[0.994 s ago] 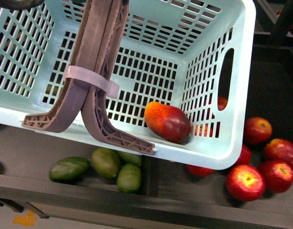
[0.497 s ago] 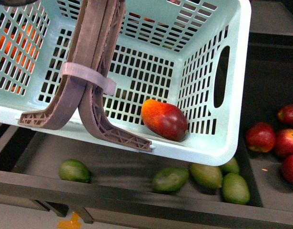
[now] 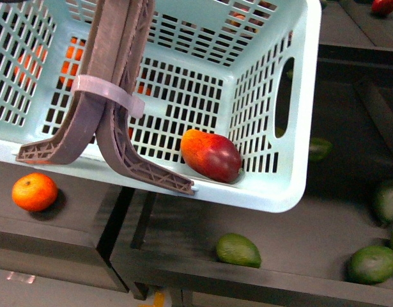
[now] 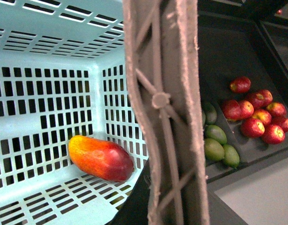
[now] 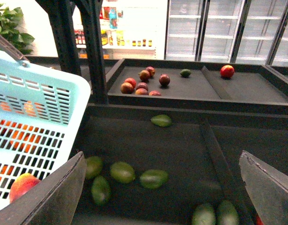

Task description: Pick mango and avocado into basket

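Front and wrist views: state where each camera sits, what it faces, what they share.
Front: on the body, looking down into the basket holding the mango; the left gripper shows.
Left wrist: behind the gripper fingers, facing the mango; the end effector shows.
Right wrist: faces bins of green fruits, framed by the open right end effector.
All share basket and mango.
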Robot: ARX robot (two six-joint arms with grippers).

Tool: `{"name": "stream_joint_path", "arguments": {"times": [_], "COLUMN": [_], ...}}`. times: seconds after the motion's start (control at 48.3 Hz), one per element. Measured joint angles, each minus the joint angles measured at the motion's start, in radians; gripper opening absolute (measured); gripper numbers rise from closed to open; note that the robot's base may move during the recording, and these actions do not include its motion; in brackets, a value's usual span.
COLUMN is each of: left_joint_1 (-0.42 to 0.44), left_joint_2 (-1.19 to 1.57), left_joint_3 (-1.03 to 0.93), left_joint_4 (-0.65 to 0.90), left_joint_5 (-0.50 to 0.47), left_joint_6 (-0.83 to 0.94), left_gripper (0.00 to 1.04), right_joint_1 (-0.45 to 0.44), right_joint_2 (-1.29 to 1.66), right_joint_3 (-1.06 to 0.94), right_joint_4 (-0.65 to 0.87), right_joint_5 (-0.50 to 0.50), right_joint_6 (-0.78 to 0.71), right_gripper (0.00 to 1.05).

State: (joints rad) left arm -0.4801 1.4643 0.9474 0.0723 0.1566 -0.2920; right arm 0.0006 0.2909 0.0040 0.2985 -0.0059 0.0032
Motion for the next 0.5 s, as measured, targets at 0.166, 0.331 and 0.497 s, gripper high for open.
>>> {"name": "stream_joint_path", "arguments": {"times": [0.166,0.331,0.497], "left_joint_1": [-0.002,-0.006,-0.018], "left_joint_2": [0.0,0.0,0.0], "left_joint_3": [0.0,0.0,0.0], "left_joint_4": [0.0,0.0,0.0], "left_joint_5": [-0.014,0.004,0.029], "left_joint_6": [0.003,0.003,-0.005], "left_gripper": [0.06,0.06,0.06], "right_joint_1": [0.0,0.022,-0.098], "right_joint_2": [0.0,0.009,0.174], "right_joint_3": [0.0,0.002,0.031], "right_joint_4": [0.0,-0.017,0.014], "right_joint_5": [0.005,0.097,0.245], "right_joint_6": [0.0,0.028,0.201], "right_gripper": [0.97,0.97,0.97]}}
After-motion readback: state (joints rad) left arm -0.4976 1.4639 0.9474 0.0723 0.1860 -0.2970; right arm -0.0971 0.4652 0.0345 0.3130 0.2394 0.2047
